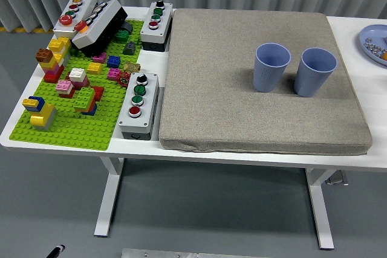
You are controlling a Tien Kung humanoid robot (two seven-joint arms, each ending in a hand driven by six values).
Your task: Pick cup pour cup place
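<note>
— Can you see either hand?
— No, neither one is in the picture, so I can't tell their state.
— And the cups?
— Two pale blue ribbed cups stand upright, mouths open, right of centre on the grey mat (242,113): the left cup (271,66) just beside the right cup (317,71), not touching.

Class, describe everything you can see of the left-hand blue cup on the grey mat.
The left cup is pale blue with fine vertical ribs, probably paper or plastic. It tapers to a narrower base, stands upright, mouth open; its inside shows only blue wall, and the bottom is hidden. It stands on the grey mat, slightly right of the middle, beside the right cup with a small gap between them. Nothing else touches it.
</note>
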